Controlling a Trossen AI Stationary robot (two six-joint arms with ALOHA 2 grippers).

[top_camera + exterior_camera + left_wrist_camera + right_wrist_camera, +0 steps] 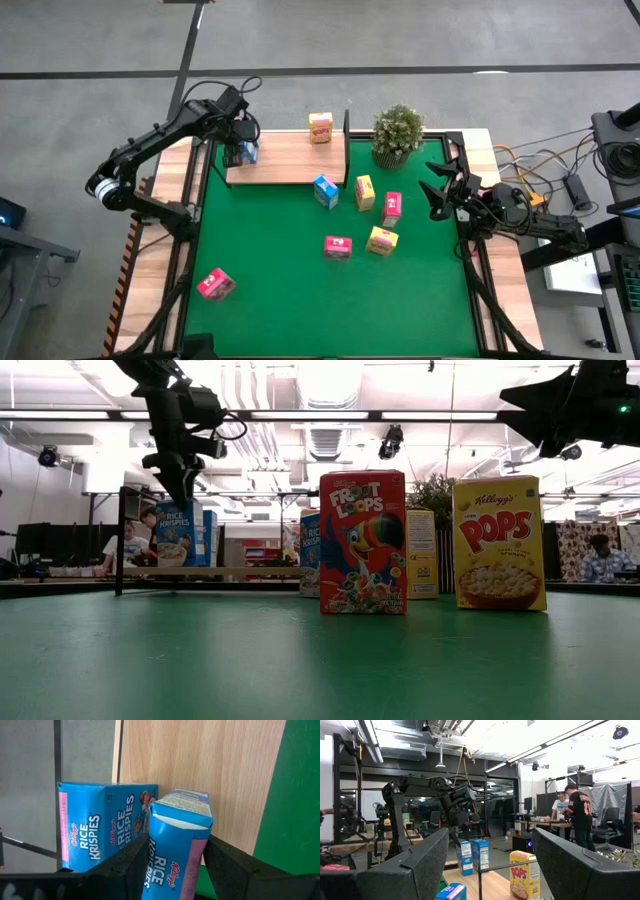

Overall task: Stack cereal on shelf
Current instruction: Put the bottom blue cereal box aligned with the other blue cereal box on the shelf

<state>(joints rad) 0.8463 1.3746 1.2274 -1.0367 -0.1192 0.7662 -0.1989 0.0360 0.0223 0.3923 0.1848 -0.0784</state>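
Blue Rice Krispies box (175,845) clamped upright between the left gripper (240,150) fingers at the shelf (290,160) left end, touching a second blue box (102,827) already standing there.

Right gripper (440,190) waits partly open and empty at the mat's right edge. Count in the high view: three blue, three pink-red, three yellow boxes; one shelf.

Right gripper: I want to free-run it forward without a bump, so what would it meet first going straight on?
Probably the left arm over the shelf's left end; the right gripper is open and aimed that way, though depth is unclear.
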